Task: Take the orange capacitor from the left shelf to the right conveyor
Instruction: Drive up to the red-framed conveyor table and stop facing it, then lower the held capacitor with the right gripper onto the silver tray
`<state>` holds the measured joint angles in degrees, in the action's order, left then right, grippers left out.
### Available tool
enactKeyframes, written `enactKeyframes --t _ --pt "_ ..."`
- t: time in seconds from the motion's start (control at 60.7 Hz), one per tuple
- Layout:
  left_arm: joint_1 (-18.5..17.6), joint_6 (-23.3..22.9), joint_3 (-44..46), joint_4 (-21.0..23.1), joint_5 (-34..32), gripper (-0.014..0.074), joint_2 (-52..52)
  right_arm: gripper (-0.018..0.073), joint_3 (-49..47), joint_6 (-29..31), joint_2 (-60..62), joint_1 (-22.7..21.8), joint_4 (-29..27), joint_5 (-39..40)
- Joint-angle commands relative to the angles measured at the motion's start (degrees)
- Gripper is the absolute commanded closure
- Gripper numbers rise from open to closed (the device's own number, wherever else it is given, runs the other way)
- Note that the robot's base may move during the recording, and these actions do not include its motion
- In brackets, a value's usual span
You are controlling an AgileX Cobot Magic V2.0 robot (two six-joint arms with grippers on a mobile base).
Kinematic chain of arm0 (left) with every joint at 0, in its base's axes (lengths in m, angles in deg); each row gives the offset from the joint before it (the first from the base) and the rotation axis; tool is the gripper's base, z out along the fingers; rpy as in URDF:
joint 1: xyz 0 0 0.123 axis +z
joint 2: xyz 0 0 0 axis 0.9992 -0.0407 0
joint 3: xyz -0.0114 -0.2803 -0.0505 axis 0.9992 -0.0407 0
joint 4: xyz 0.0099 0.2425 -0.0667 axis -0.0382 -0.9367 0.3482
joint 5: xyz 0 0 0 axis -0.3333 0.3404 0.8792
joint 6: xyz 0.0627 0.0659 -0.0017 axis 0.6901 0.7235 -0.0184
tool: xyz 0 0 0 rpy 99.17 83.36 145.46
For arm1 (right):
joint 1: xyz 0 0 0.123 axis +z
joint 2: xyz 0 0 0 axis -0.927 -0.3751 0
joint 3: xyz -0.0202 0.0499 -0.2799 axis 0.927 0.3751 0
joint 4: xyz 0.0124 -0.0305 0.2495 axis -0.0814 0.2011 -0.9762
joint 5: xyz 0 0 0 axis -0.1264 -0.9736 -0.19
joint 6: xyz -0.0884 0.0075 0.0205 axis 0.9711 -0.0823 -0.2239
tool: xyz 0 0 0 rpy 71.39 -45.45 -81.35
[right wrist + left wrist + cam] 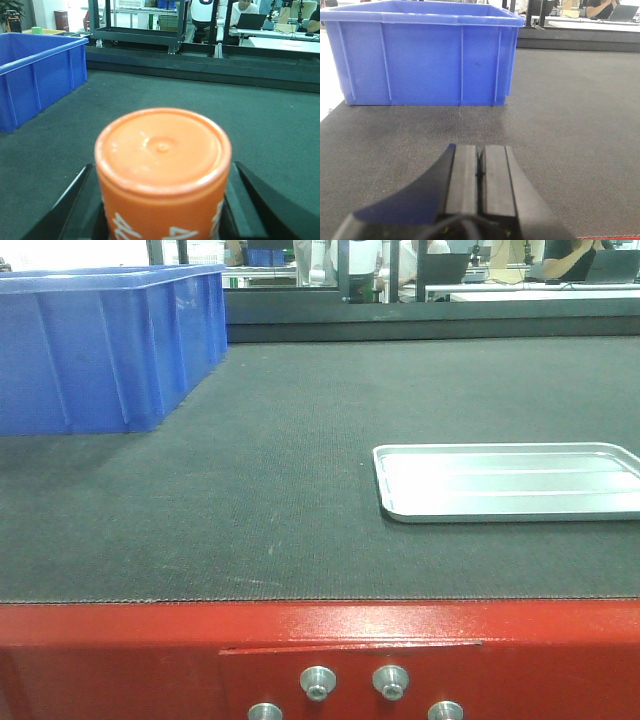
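Observation:
In the right wrist view the orange capacitor [162, 165] fills the middle, its flat cap facing the camera and white print on its side. My right gripper [163, 172] is shut on it, a black finger pressed against each flank. It hangs over the right conveyor [270, 120], a dark grey textured belt [280, 460] with a red front edge [300, 630]. My left gripper [480, 150] is shut with nothing between its pads, low above the belt [570, 110]. The left shelf is out of view. Neither gripper shows in the front view.
A large blue plastic bin [100, 340] stands on the belt at the back left, directly ahead of the left gripper [425, 55] and left of the right one [35, 75]. A shallow silver tray [510, 480] lies on the belt at the right.

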<state>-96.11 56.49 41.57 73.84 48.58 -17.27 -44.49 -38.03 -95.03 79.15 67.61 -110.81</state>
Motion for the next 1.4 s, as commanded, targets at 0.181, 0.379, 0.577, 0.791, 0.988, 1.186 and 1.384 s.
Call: enactKeyframes --t 0.181,0.379,0.577,0.791,0.988,1.186,1.384 --pt "-0.1 -0.1 0.3 0.1 -5.2 0.0723 0.6 0.0504 -2.4 0.5 -3.4 -0.1 -0.1 9.0" --pt "-0.1 -0.1 0.3 0.1 -5.2 0.0723 0.6 0.0504 -9.6 0.5 -18.9 -0.1 -0.5 11.9" --pt "-0.1 -0.1 0.3 0.1 -5.2 0.0723 0.6 0.0504 -13.5 0.4 -35.0 -0.1 -0.5 25.1" --pt "-0.1 -0.1 0.3 0.1 -5.2 0.0723 0.6 0.0504 -10.1 0.4 -47.8 0.0 -0.5 41.1" --pt "-0.1 -0.1 0.3 0.1 -5.2 0.0723 0.6 0.0504 -0.7 0.4 -58.4 0.0 -0.5 64.0" --pt "-0.1 -0.1 0.3 0.1 -5.2 0.0723 0.6 0.0504 4.7 0.4 -69.4 0.0 0.5 79.0" --pt "-0.1 -0.1 0.3 0.1 -5.2 0.0723 0.6 0.0504 4.7 0.5 -78.7 -0.2 0.5 85.9"
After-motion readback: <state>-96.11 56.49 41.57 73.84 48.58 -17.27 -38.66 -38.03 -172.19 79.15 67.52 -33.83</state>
